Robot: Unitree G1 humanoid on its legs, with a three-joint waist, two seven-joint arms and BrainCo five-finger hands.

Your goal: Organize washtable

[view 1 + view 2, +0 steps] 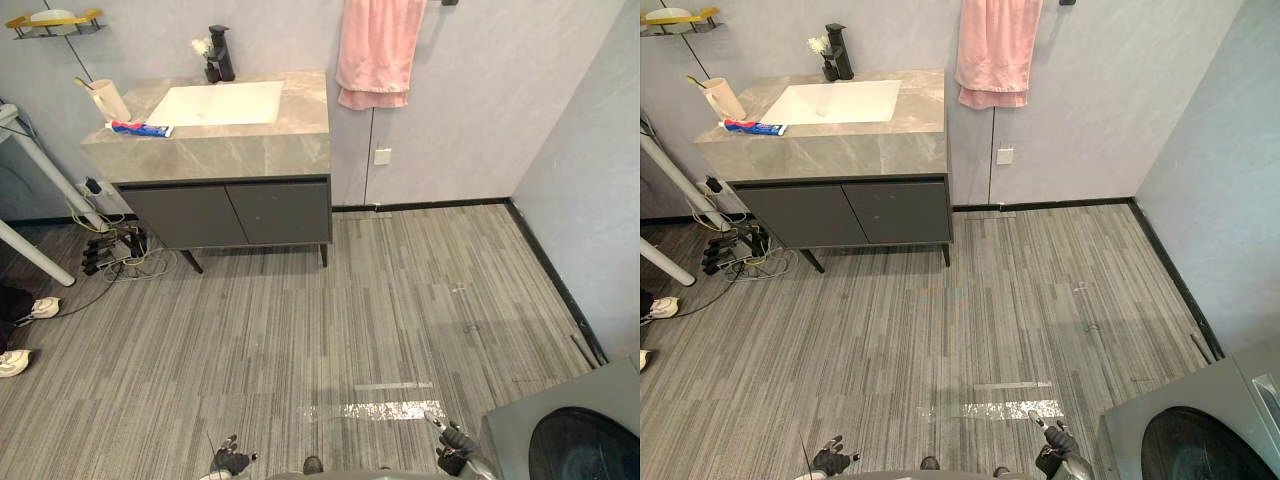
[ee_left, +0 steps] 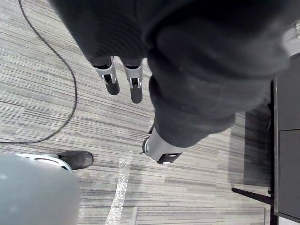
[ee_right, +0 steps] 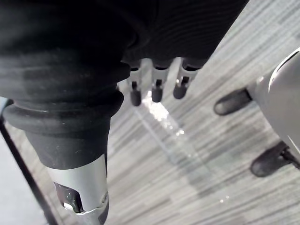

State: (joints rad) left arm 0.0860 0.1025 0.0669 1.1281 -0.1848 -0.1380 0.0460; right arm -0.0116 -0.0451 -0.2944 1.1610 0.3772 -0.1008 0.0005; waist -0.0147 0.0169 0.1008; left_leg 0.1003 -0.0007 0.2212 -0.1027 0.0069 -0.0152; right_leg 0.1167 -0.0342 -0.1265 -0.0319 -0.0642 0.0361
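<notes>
We find the washtable (image 1: 250,150) well apart from us across the floor. The toothpaste tube (image 1: 140,128) lies loose on the counter's front left by the sink (image 1: 215,103), and the cup (image 1: 108,100) stands just behind it. We judge nothing tidied yet, so the whole job is left. Our left hand (image 1: 230,461) and right hand (image 1: 455,447) hang low, fingers relaxed and straight, holding nothing.

Pink towel (image 1: 995,50) cut off at 12 o'clock, washing machine (image 1: 1200,430) cropped at 5 o'clock, white item (image 1: 818,44) by tap (image 1: 839,50) indistinct
</notes>
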